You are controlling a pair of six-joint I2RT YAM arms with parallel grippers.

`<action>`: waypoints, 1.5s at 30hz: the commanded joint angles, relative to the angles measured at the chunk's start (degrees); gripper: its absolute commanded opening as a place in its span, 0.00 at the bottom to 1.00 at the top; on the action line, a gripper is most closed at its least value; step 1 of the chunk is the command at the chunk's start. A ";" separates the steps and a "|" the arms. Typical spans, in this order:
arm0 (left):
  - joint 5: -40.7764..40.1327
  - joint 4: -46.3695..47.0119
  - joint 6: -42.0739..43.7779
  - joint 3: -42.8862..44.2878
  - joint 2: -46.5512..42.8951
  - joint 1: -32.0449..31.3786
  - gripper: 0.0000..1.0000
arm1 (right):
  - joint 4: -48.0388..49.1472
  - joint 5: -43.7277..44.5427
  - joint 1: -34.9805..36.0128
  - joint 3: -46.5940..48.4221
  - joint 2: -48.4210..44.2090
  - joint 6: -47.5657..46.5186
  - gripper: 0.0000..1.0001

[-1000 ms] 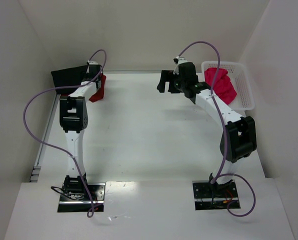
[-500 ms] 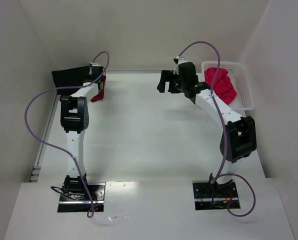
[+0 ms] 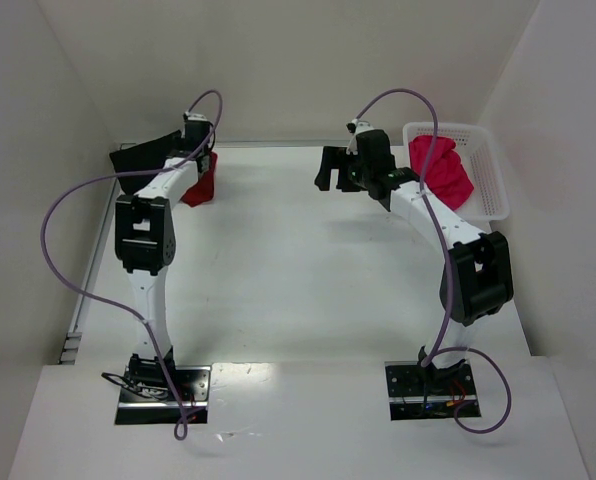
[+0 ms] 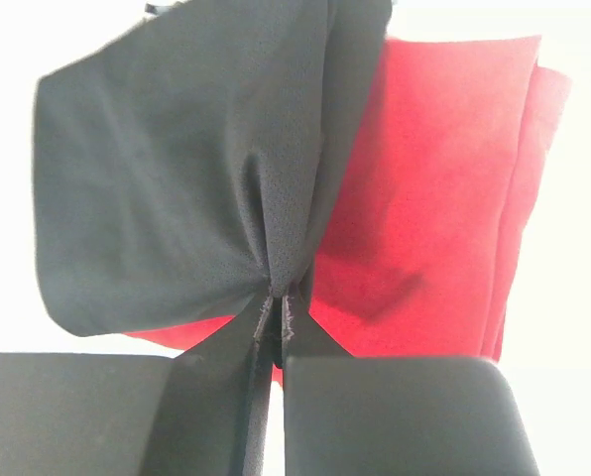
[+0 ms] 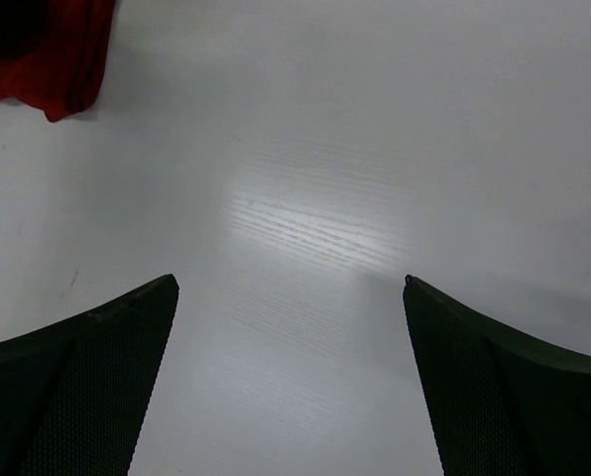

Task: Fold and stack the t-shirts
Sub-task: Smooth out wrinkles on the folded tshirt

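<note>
Left gripper [image 4: 276, 319] pinches a bunched fold of the black shirt [image 4: 167, 169] over the red shirt [image 4: 434, 198]; cloth looks light and floppy, likely better held at corners; right gripper [image 5: 288, 288] gapes empty.

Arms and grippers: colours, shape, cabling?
Left arm and right arm: white links, black boxy joint housings, on dark base plates. A purple cable loops loosely along each. Left gripper and right gripper are black, two flat fingers with fine dotted texture. No markings legible.
</note>
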 commanded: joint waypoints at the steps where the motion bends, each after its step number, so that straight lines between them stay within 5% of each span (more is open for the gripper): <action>1: 1.51 -1.32 -0.80 -0.54 -5.38 0.05 0.07 | 2.35 0.39 0.39 -0.37 -0.92 0.12 1.00; 35: 8.98 -3.69 -5.19 -11.35 -9.08 -5.05 0.01 | 2.87 0.39 0.39 -2.04 -0.92 0.12 1.00; 43: 11.43 -6.60 -9.14 -11.01 -9.78 -5.05 0.52 | 2.87 0.39 0.39 -1.51 -0.39 0.12 1.00; 45: 13.37 -8.61 -10.02 -9.51 -10.57 -4.52 0.79 | 2.87 0.39 0.39 -1.51 0.14 0.12 1.00</action>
